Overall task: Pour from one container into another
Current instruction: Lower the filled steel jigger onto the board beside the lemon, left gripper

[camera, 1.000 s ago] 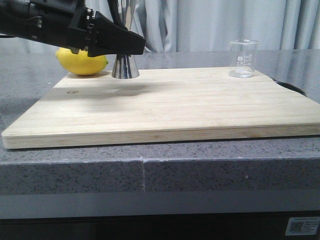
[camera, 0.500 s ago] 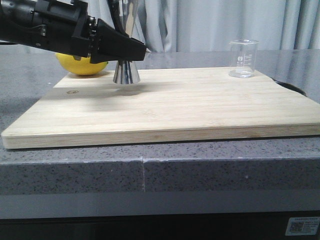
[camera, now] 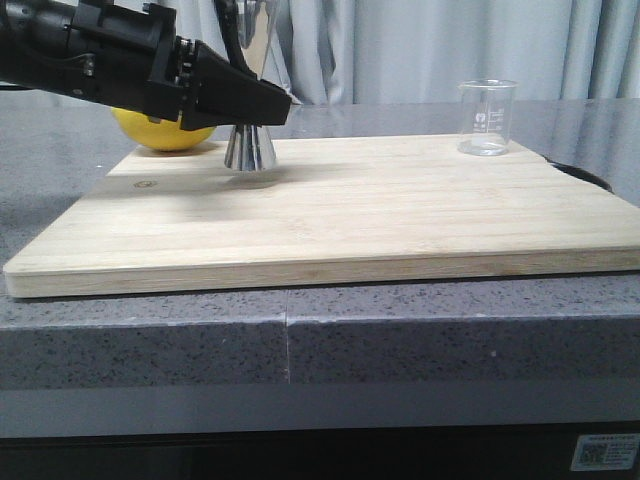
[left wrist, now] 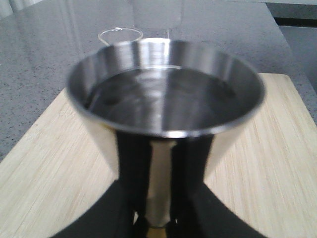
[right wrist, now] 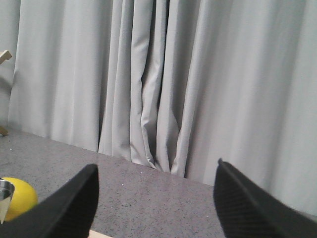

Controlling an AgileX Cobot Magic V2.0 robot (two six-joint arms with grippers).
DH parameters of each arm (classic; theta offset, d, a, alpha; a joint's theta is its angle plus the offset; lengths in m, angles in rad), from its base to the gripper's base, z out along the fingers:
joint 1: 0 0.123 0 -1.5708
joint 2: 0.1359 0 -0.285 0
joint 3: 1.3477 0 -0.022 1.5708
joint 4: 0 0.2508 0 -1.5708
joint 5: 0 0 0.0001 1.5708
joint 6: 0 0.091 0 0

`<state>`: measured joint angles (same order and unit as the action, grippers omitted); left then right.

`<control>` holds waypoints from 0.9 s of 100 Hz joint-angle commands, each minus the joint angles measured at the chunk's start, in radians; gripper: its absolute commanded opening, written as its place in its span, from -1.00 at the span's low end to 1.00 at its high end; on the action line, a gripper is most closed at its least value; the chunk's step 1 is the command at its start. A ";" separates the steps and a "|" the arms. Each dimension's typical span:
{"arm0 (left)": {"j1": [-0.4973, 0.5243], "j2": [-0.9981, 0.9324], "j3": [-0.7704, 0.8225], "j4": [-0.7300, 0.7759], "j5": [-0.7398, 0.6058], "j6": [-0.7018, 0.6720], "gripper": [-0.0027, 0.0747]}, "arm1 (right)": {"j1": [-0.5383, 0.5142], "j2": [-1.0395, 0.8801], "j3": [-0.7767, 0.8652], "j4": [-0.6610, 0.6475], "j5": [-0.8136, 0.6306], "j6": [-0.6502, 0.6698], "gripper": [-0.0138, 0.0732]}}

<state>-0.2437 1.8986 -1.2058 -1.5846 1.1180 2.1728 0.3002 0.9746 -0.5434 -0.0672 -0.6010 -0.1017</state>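
Note:
The steel jigger (camera: 250, 140) is held upright over the back left of the wooden board (camera: 340, 210), and my left gripper (camera: 268, 104) is shut on its waist. In the left wrist view its wide mouth (left wrist: 166, 94) fills the frame, with the black fingers (left wrist: 131, 173) pressed on either side of the stem. I cannot tell whether its base touches the board. The clear glass beaker (camera: 487, 118) stands alone at the board's back right, and its rim (left wrist: 120, 33) shows beyond the jigger. My right gripper (right wrist: 156, 168) is open, holds nothing and faces the curtain.
A yellow lemon (camera: 150, 135) lies behind the left arm at the board's back left corner, close to the jigger. A dark rounded object (camera: 588, 177) sits off the board's right edge. Grey curtains hang behind the grey stone counter (camera: 300, 340).
The left gripper and the jigger have moved slightly down toward the board. The beaker and lemon have not moved.

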 commanded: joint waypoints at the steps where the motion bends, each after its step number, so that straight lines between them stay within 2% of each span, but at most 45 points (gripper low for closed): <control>1: 0.005 -0.031 -0.028 -0.076 0.053 0.003 -0.94 | 0.001 -0.019 -0.025 -0.004 -0.070 -0.006 0.35; 90: 0.005 -0.021 -0.028 -0.075 0.036 0.009 -0.94 | 0.001 -0.019 -0.025 -0.004 -0.070 -0.006 0.35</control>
<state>-0.2437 1.9270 -1.2058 -1.5891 1.1069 2.1791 0.3002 0.9746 -0.5434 -0.0672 -0.6010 -0.1017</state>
